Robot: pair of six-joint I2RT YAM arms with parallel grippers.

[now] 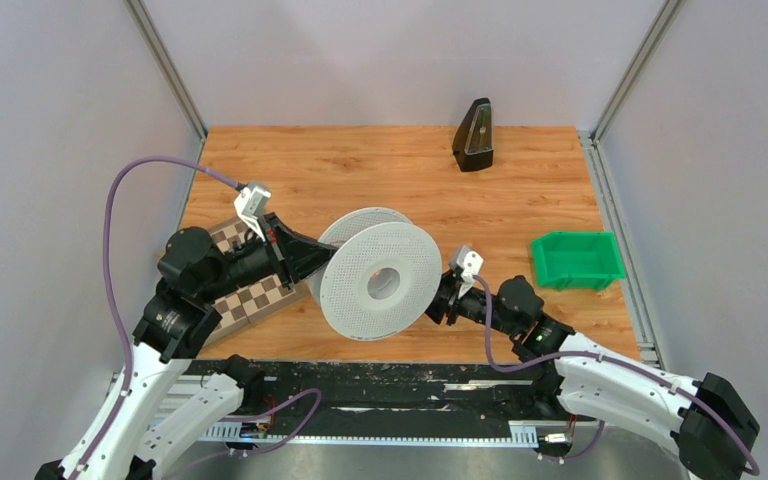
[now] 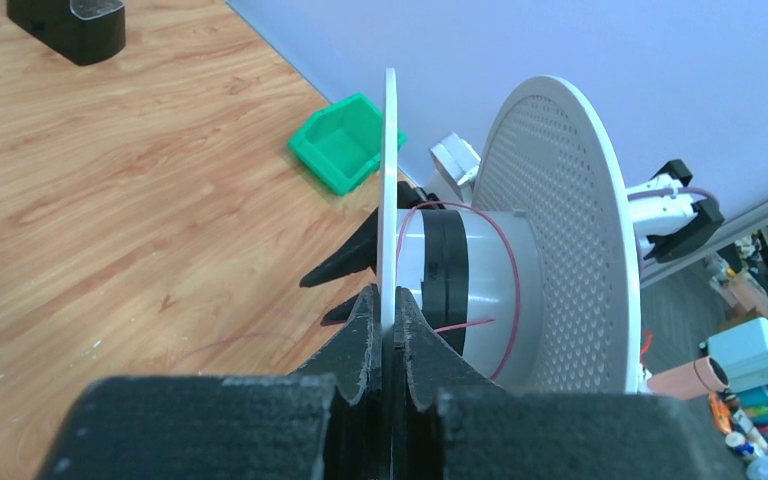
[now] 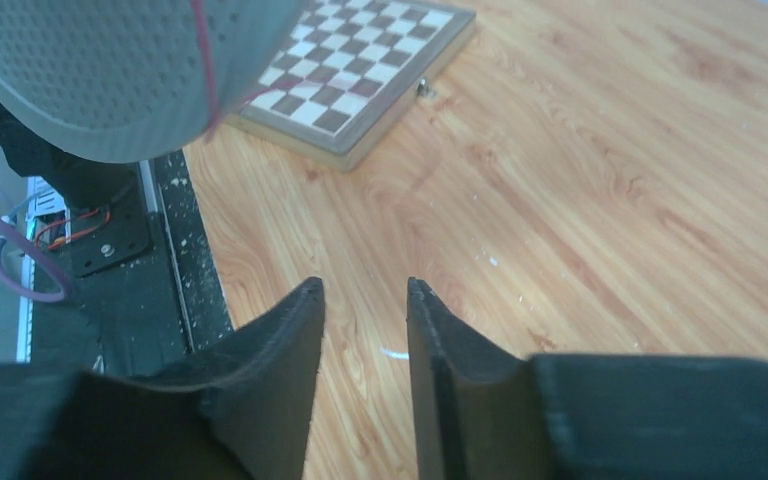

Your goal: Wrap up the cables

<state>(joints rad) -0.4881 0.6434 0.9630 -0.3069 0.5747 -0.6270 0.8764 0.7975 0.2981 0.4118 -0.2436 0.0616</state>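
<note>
Nearest the lens, left gripper pinched fully onto the thin rim of one flange of the white spool, holding it up on edge above the table. Around the spool hub, a few loose turns of thin red cable. Just right of the spool, right gripper with jaws a little parted and nothing between them; left of the spool, checkerboard.

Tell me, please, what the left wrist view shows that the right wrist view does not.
Only left wrist: the left fingers clamped on the spool rim, its hub, the green bin. Only right wrist: the checkerboard. Both: the right fingers open and empty, the spool's perforated flange and the wooden table.
</note>
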